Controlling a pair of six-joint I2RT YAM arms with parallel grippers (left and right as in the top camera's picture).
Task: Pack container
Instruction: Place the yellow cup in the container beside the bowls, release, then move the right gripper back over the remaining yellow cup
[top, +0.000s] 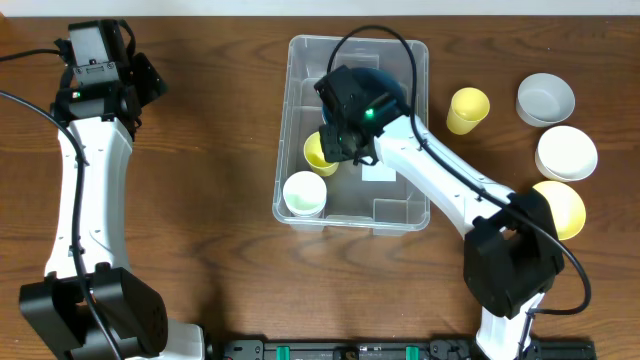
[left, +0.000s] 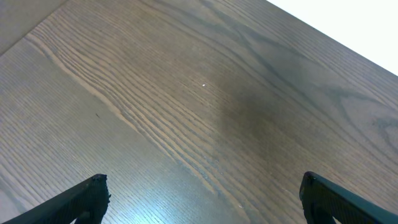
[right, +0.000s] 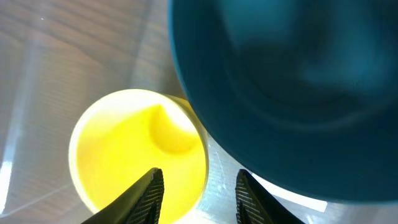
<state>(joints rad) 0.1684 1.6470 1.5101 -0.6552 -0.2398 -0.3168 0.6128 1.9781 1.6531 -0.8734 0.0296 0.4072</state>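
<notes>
Clear plastic made up the container (top: 293, 110), a large rectangular bin with rounded corners that sat near the middle of the brown wooden table (top: 210, 200), with a white label (top: 378, 171) on its base. Inside it stood a yellow cup (top: 316, 153) by the left wall, a pale cup (top: 303, 193) in the near left corner, and a dark teal bowl (top: 392, 84) toward the far end, partly hidden under the arm. The right gripper (top: 335, 148) reached down into the bin over the yellow cup. In the right wrist view its fingers (right: 149, 190) stood apart, with the cup's rim between them and the teal bowl just beside it; no squeeze on the rim could be seen. The left gripper (left: 202, 190) hung over bare wood at the far left of the table, well apart from the bin, with its two fingertips spread wide and nothing between them. To the right of the bin, outside it, lay a second yellow cup (top: 467, 108), a grey bowl (top: 545, 98), a white bowl (top: 566, 152) and a yellow bowl (top: 565, 208), the last partly covered by the right arm.
</notes>
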